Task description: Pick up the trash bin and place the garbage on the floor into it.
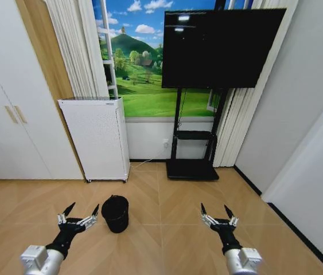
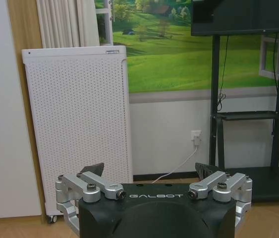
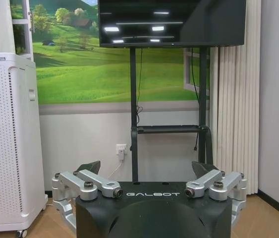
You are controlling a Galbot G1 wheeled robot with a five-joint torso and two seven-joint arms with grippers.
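The trash bin (image 1: 115,213), small, black and round, stands upright on the herringbone wooden floor (image 1: 167,235) in the head view, between my two arms. My left gripper (image 1: 82,209) hovers open just to the bin's left, nothing between its fingers. My right gripper (image 1: 217,211) is open farther to the bin's right, also holding nothing. In the wrist views the left gripper (image 2: 150,169) and the right gripper (image 3: 145,166) both show spread fingers pointing toward the far wall. The garbage is out of view.
A white perforated appliance (image 1: 97,137) stands behind the bin against the wall. A TV on a black stand (image 1: 194,143) is at the back right, its flat base (image 1: 191,169) on the floor. White cabinet doors (image 1: 9,114) line the left.
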